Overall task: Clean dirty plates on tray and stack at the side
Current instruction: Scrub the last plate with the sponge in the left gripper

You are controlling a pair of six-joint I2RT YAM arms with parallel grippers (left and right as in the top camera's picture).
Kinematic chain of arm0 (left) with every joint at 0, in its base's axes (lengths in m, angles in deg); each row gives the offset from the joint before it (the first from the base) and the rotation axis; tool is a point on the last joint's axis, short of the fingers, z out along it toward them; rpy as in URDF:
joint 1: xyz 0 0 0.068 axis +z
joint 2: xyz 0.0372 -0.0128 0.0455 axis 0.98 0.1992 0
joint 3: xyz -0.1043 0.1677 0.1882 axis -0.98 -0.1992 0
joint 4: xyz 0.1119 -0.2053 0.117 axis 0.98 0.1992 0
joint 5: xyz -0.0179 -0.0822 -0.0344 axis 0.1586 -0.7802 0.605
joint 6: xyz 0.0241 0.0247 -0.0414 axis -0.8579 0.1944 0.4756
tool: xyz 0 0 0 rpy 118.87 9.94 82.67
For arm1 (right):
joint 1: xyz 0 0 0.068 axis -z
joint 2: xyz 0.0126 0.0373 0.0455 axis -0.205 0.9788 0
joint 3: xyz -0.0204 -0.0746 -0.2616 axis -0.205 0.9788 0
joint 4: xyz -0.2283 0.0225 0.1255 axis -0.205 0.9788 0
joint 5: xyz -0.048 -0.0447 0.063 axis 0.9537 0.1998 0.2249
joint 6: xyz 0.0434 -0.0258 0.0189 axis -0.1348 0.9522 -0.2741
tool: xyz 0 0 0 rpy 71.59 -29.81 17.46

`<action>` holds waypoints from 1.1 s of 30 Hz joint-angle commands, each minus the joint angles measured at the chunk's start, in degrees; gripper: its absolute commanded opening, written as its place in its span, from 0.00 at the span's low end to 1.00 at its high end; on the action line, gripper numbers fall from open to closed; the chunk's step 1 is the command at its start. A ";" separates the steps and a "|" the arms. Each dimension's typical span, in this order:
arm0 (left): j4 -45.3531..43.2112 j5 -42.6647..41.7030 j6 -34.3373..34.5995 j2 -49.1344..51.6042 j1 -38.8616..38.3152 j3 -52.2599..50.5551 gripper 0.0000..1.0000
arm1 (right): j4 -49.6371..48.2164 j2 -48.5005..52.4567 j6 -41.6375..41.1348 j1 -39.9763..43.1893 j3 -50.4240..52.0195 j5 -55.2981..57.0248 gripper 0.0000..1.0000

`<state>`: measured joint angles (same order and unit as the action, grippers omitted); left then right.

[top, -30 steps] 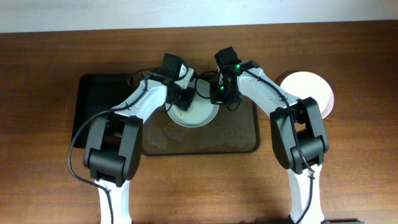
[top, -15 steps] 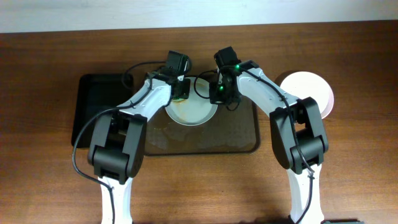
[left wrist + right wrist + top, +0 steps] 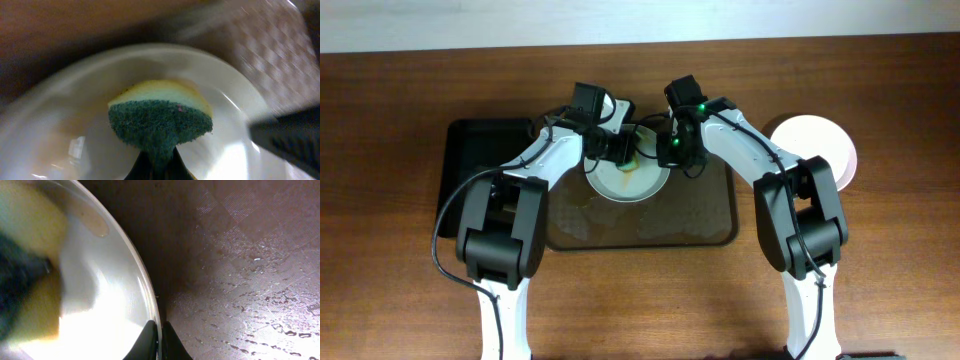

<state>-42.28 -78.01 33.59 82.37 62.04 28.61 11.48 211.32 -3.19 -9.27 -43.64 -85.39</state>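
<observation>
From where I stand, a round shallow white plate sits just left of the middle of the large brown rectangular tray, partly overlapping the tray's back rim. The left gripper has its fingers clamped together on a yellow-and-green sponge, green scouring face toward the camera, held over the inside of the plate, though the view is too blurred to tell whether it touches. The right gripper pinches the plate's right rim between its two closed fingers. A tan smear marks the plate near that rim. The tray's textured surface beside the plate is speckled with water droplets. A second round white plate lies on the brown wooden table, well apart to the right of the tray. A smaller black tray lies on the table just beside the brown one, on its left.
</observation>
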 commanded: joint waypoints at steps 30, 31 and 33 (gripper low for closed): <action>26.34 1.97 -5.22 6.45 2.99 -3.41 0.01 | 0.48 2.56 0.39 -0.22 0.70 1.81 0.05; 23.26 1.55 -3.76 6.47 2.99 -3.41 0.01 | 0.52 2.56 0.39 -0.22 0.70 1.81 0.05; 12.85 5.92 4.39 6.99 2.99 -3.61 0.01 | 0.52 2.54 0.39 -0.22 0.70 1.81 0.05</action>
<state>-23.51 -78.55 33.44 80.91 65.71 29.73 11.35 211.54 -2.95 -9.80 -43.62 -86.72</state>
